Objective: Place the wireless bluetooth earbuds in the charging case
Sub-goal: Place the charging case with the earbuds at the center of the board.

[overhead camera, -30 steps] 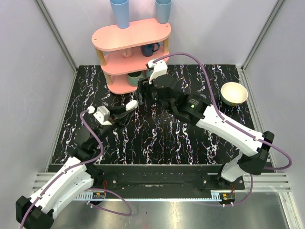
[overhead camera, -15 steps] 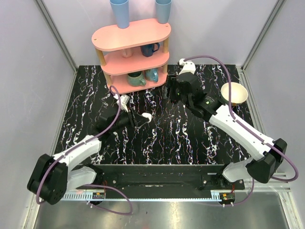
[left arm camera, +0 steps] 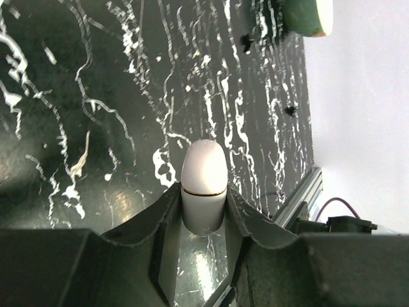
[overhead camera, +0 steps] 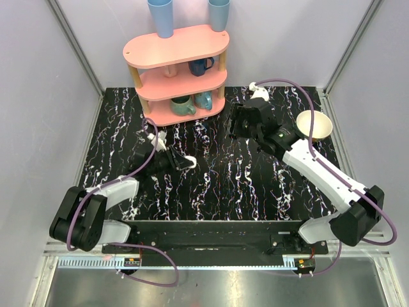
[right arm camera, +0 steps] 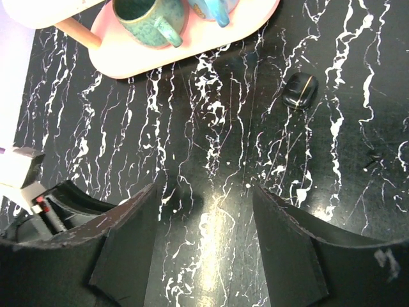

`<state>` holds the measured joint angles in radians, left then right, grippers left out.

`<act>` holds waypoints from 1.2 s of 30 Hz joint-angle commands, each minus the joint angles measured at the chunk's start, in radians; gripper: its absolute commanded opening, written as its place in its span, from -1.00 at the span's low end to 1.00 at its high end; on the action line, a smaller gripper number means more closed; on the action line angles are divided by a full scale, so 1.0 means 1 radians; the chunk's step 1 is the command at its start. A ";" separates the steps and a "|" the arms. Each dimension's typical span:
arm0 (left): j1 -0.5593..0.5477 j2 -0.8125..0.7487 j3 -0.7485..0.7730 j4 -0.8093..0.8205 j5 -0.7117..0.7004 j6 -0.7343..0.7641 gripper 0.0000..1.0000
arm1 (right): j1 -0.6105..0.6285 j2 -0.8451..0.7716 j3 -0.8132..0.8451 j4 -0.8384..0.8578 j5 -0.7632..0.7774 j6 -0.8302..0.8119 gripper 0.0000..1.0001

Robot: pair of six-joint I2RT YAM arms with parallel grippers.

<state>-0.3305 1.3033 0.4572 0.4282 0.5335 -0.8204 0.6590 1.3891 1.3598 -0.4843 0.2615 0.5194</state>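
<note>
My left gripper [overhead camera: 184,162] is shut on a white oval charging case [overhead camera: 190,162], closed, held low over the black marbled table left of centre. In the left wrist view the case [left arm camera: 204,182] sits between the two fingers [left arm camera: 167,224], its rounded end pointing outward. My right gripper [overhead camera: 238,125] hangs open and empty over the table right of the pink shelf; its jaws stand wide apart in the right wrist view [right arm camera: 204,198]. I cannot pick out the white earbuds among the table's white streaks in any view.
A pink three-tier shelf [overhead camera: 176,50] with mugs [overhead camera: 181,105] stands at the back, also in the right wrist view [right arm camera: 128,61]. A cream bowl [overhead camera: 314,125] sits at the right. A small black oval object [right arm camera: 300,89] lies on the table by the shelf.
My right gripper has pulled back from the shelf and moved right. My left arm has stretched out and carried the white case right and slightly nearer.
</note>
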 commanded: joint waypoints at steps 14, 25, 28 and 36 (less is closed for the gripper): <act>0.065 0.257 0.003 0.078 0.020 0.007 -0.73 | -0.006 0.028 -0.002 0.016 -0.073 0.076 0.34; 0.082 0.205 0.041 -0.109 -0.064 0.070 -0.08 | -0.022 0.051 -0.010 0.020 -0.041 0.019 0.34; 0.084 0.133 0.063 -0.213 -0.127 0.130 0.09 | -0.032 0.073 0.001 0.020 -0.044 0.018 0.35; 0.130 -0.073 0.104 -0.425 -0.251 0.213 0.20 | -0.090 0.169 0.054 -0.002 0.011 0.007 0.37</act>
<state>-0.2249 1.3422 0.5125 0.1234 0.3843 -0.6693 0.6170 1.4979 1.3399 -0.4847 0.2127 0.5430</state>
